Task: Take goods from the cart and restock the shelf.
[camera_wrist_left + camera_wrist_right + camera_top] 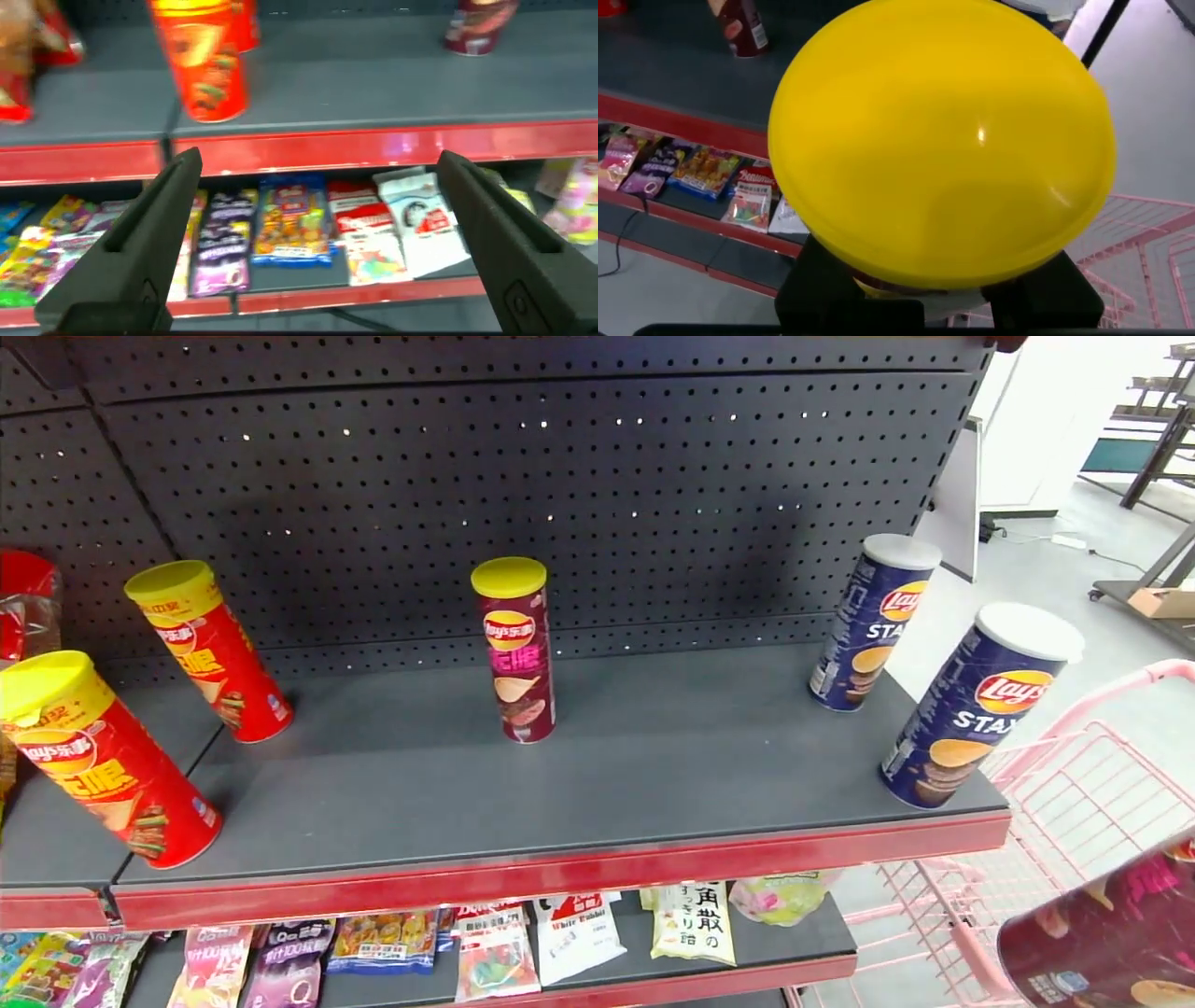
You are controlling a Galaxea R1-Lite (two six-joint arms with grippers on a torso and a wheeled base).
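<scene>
The right gripper is clamping a maroon can, its jaws drawn in against the can's sides, and the can's yellow lid is facing the wrist camera. In the head view the can is hanging tilted above the pink cart, just beyond the front right corner of the shelf. The left gripper is holding its fingers spread wide apart, gripping nothing. It is facing the shelf's red front edge and the snack bags lying on the lower shelf. On the shelf, a second maroon can is standing upright near the middle, toward the back. A blue can is standing at the front right corner. Another blue can is standing farther back along the right edge. A red can is standing by the front edge at the left end. A second red can is standing behind it, nearer the back.
</scene>
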